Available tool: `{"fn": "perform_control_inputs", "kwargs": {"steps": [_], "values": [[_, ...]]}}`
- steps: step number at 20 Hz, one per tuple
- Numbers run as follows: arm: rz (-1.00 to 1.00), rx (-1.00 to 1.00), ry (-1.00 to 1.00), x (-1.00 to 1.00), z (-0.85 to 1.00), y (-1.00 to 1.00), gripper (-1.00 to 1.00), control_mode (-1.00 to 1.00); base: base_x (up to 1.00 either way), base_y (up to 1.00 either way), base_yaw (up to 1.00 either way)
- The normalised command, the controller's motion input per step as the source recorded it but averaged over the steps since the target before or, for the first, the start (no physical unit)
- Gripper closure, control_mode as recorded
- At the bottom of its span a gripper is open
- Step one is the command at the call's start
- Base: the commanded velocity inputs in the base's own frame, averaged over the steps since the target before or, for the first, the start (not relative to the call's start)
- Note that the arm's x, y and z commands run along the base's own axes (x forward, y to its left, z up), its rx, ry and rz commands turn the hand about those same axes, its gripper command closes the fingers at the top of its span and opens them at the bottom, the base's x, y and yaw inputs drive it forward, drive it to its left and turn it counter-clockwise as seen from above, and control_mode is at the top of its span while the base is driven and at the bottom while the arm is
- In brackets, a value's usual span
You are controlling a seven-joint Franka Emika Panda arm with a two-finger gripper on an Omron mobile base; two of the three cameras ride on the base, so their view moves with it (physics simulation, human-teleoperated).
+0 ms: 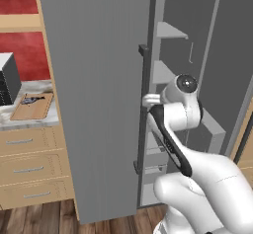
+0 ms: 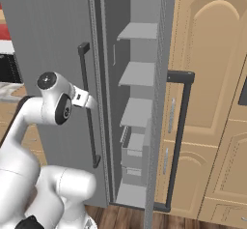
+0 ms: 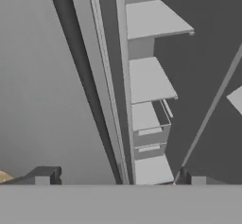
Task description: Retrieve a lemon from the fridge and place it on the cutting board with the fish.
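Arm (image 1: 173,129) rises from the base, elbow bent, wrist level with the middle of the fridge (image 1: 99,95), hand pointed into the gap between its two doors. Gripper (image 3: 118,179): two dark tips at the bottom of the hand view, set wide apart, nothing between them; open.

Left door is shut; its dark bar handle (image 2: 87,102) is just beside the wrist. Right door (image 2: 161,102) swung out edge-on, its own handle (image 2: 179,136) facing the wooden cabinet (image 2: 212,102). The opening between the doors is narrow.

Inside: pale grey shelves (image 3: 149,79) stacked one above another, a drawer-like bin (image 3: 149,133) lower down. No lemon visible on the shelf parts that show.

Cutting board (image 1: 32,106) lies on the counter (image 1: 29,119) left of the fridge, well apart from the arm, with the dark fish (image 1: 30,99) on it, beside the microwave (image 1: 7,80).
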Motion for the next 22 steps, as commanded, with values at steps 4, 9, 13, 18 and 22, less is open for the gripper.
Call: {"fn": "perform_control_inputs", "kwargs": {"steps": [4,9,13,18,22], "values": [[-0.02,-0.01,0.00,0.49,0.00,0.47,-1.00,-1.00,0.00,0.00,0.00],[0.00,-0.02,0.03,0.52,0.08,0.19,-1.00,-1.00,0.00,0.00,0.00],[0.00,-0.01,0.00,0.33,0.00,-0.06,-1.00,-1.00,0.00,0.00,0.00],[-0.03,-0.02,0.00,0.13,0.00,-0.17,-1.00,-1.00,0.00,0.00,0.00],[-0.02,-0.08,0.01,0.54,0.00,0.02,-1.00,-1.00,0.00,0.00,0.00]]}}
